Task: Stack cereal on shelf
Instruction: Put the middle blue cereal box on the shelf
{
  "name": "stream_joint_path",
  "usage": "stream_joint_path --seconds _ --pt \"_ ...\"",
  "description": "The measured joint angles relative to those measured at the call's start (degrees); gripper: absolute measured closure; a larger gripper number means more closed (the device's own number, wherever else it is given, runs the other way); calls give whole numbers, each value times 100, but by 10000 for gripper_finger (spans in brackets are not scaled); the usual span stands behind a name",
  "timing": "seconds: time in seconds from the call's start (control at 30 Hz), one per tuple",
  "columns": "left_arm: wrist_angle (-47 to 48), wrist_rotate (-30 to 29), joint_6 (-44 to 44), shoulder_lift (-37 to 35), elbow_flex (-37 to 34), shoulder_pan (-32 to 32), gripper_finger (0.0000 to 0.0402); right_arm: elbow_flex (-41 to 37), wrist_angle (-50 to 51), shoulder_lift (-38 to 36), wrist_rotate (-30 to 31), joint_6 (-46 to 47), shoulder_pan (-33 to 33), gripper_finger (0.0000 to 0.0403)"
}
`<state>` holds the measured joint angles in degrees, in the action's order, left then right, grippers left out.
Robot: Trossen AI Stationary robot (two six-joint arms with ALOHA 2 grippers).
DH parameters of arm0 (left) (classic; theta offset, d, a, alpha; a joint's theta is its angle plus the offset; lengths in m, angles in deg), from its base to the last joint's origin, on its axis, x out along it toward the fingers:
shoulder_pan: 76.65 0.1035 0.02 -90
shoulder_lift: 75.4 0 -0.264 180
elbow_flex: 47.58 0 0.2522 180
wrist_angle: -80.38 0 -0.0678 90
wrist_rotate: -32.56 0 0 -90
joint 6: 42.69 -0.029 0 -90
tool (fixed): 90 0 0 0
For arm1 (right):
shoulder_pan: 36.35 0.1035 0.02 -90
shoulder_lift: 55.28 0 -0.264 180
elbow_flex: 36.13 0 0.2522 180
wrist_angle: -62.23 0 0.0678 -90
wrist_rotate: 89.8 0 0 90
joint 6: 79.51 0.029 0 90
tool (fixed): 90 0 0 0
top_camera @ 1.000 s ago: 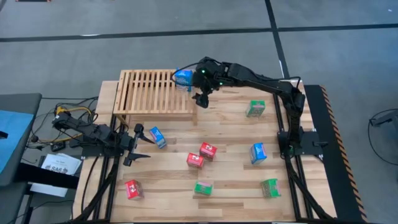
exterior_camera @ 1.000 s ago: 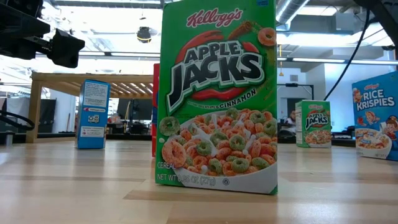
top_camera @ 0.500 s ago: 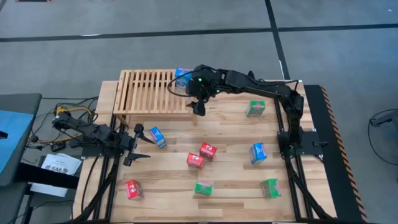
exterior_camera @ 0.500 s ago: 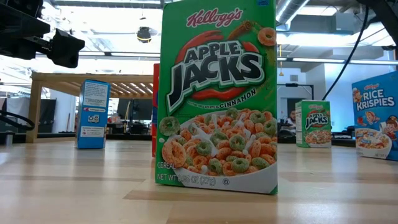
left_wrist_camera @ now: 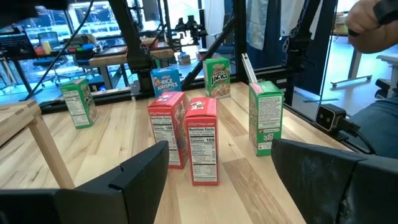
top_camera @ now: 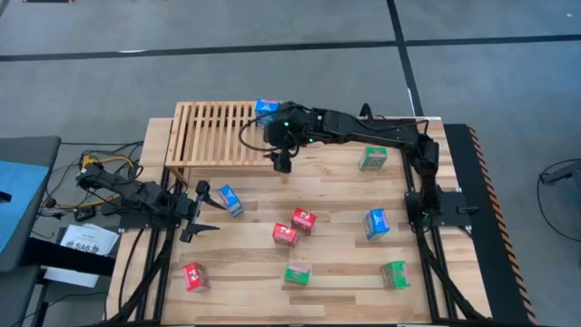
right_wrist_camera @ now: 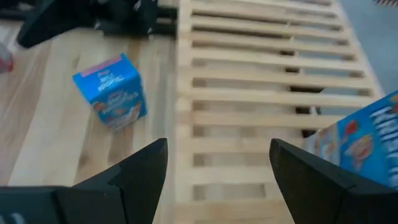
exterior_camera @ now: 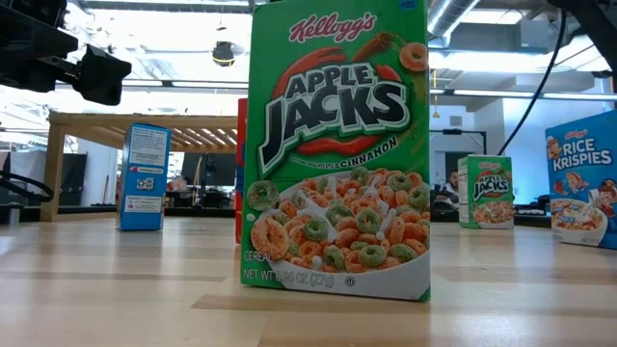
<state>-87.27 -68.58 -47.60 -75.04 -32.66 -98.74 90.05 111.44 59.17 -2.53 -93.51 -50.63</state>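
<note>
Cereal boxes stand scattered across our table [top_camera: 345, 272]; one blue box [top_camera: 265, 108] sits on the slatted shelf's [top_camera: 218, 136] far right corner. Our right gripper [top_camera: 280, 136] hovers beside it, fingers released. Our left gripper [top_camera: 201, 211] waits, fingers spread, near another blue box [top_camera: 230, 200].

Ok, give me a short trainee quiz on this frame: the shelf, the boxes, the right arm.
1. True or false: a blue box rests on the shelf.
2. How many cereal boxes are on the tabletop? A) six B) eight C) nine
3. Fill in: the right pincer, over the shelf's edge, is ____ and empty.

Key: 1 true; 2 B; 3 open.
</note>
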Motion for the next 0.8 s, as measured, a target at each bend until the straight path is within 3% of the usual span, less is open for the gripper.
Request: stream_joint_path --seconds 0.57,0.8 --pt "-2 0 7 1 0 -1 127 -20 -44 304 1033 62 -190 97" --pt "-2 0 4 0 -1 0 127 -20 -71 306 1064 185 -302 97"
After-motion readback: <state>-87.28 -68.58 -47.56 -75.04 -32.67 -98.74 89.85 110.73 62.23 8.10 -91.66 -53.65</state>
